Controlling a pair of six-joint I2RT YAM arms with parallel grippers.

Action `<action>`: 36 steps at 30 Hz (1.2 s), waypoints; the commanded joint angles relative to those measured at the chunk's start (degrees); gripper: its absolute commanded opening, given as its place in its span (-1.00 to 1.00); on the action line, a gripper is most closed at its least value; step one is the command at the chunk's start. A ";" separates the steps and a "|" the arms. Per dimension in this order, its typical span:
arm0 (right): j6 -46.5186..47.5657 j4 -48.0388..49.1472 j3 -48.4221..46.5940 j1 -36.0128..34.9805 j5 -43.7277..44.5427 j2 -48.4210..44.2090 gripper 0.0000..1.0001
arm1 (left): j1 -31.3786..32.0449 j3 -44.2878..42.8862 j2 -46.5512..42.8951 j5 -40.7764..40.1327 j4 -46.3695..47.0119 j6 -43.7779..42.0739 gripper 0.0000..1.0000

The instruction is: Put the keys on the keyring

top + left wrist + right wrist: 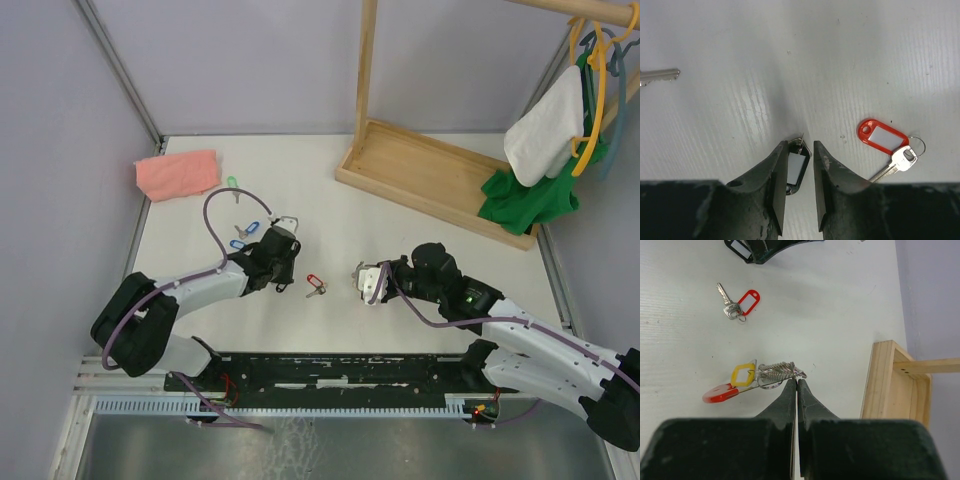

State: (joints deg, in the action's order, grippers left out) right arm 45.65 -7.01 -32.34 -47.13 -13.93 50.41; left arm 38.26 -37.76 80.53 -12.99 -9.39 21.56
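Closest to the left wrist camera, the left tool (802,145) points down at the white worktop (850,55), its two dark fingers standing slightly apart. A black-tagged key (796,170) sits in the gap between them. A sliver of space shows on its right side, so it looks loosely cradled rather than pinched. A red-tagged key (882,136) lies flat just to the right, apart from the fingers.

In the right wrist view the right tool (796,381) is closed tight, its tips meeting at the end of the keyring (776,372) and seemingly pinching the silver coil. The keyring's red crescent sticks out to the left, and a yellow tag (742,375) appears to hang on the coil. From above, the two tools face each other near the middle of the worktop, with the red-tagged key between them.

The step in hand appears to be getting a firm hold on the black-tagged key before carrying it to the coil. To do it well, the left tool should close on the flat plastic tag, leaving the small metal loop at its end free and pointing forward. The right tool should hold the coil steady, since a tilted tag would likely slip off the wire
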 commanded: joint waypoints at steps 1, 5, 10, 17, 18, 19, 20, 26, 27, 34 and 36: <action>-0.92 2.57 -1.93 -0.15 -0.92 -1.19 -0.99 | -1.43 -2.22 -0.84 3.18 -1.46 1.12 -0.31; -0.91 2.61 -1.87 -0.15 -1.01 -1.12 -0.99 | -1.54 -2.40 0.20 3.90 -0.94 0.01 -0.36; -0.91 2.50 -1.88 -0.22 -0.94 -1.13 -0.99 | -1.48 -2.72 0.76 4.99 -0.01 -0.74 -0.50; -1.00 2.44 -1.96 -0.24 -1.17 -0.93 -0.99 | -1.52 -2.13 1.03 4.88 0.75 -1.22 -0.64; -1.00 2.42 -1.95 -0.24 -1.18 -0.86 -0.99 | -1.52 -2.26 1.25 4.68 0.73 -1.30 -0.65; -1.00 2.43 -1.96 -0.24 -1.18 -0.89 -0.99 | -1.52 -2.43 1.46 4.58 0.65 -1.41 -0.66; -1.00 2.41 -1.94 -0.24 -1.16 -0.88 -0.99 | -1.50 -2.60 1.73 4.50 0.35 -1.48 -0.67; -1.18 2.35 -2.04 -0.24 -1.27 -0.80 -0.99 | -1.52 -2.94 2.70 4.02 0.10 -1.86 -0.66; -1.25 2.32 -2.03 -0.24 -1.35 -0.76 -0.99 | -1.55 -2.94 2.78 3.93 0.16 -1.95 -0.66; -1.26 2.18 -2.07 -0.24 -1.51 -0.84 -0.99 | -1.47 -3.36 3.43 3.23 0.13 -2.22 -0.74; -1.27 2.17 -2.03 -0.23 -1.61 -0.85 -0.99 | -1.48 -3.45 3.72 2.57 -0.08 -2.23 -0.77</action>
State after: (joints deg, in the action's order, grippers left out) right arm 45.21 -7.42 -32.34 -47.16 -14.57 50.41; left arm 36.82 -39.05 83.35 -8.91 -10.59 21.41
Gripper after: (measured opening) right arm 0.012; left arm 0.130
